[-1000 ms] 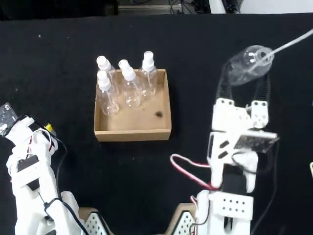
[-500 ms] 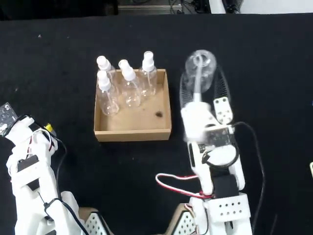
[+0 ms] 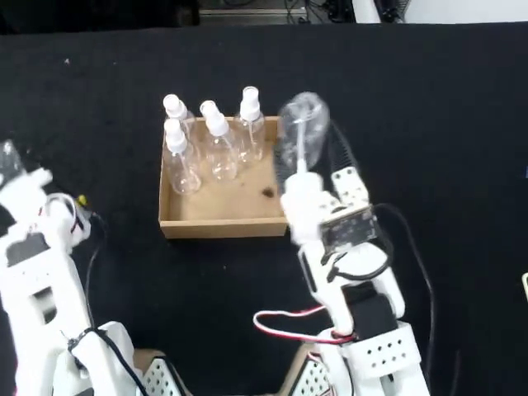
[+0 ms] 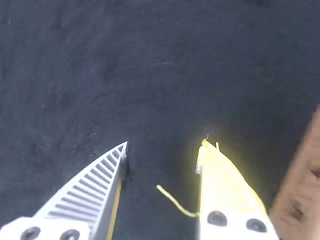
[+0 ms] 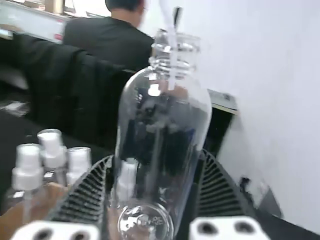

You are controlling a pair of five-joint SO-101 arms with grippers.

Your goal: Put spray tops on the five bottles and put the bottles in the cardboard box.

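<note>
A cardboard box (image 3: 223, 224) sits mid-table with several clear bottles (image 3: 210, 140) wearing white spray tops, grouped in its back left part. My right gripper (image 3: 304, 161) is shut on another clear bottle (image 3: 301, 124), held above the box's right wall. In the right wrist view this bottle (image 5: 160, 135) stands upright between the fingers of the right gripper (image 5: 150, 200). A thin white tube runs up through its open threaded neck. The capped bottles (image 5: 45, 160) stand just beyond. My left gripper (image 4: 162, 155) is open over bare black cloth, left of the box (image 4: 300, 190).
Black cloth covers the table (image 3: 412, 99). A red and white cable (image 3: 280, 318) loops beside the right arm's base. The left arm (image 3: 37, 247) stands at the near left. A small pale object (image 3: 524, 285) lies at the right edge.
The right arm has swung left with the bottle, from the table's right side to the box's right wall. The left arm has shifted up.
</note>
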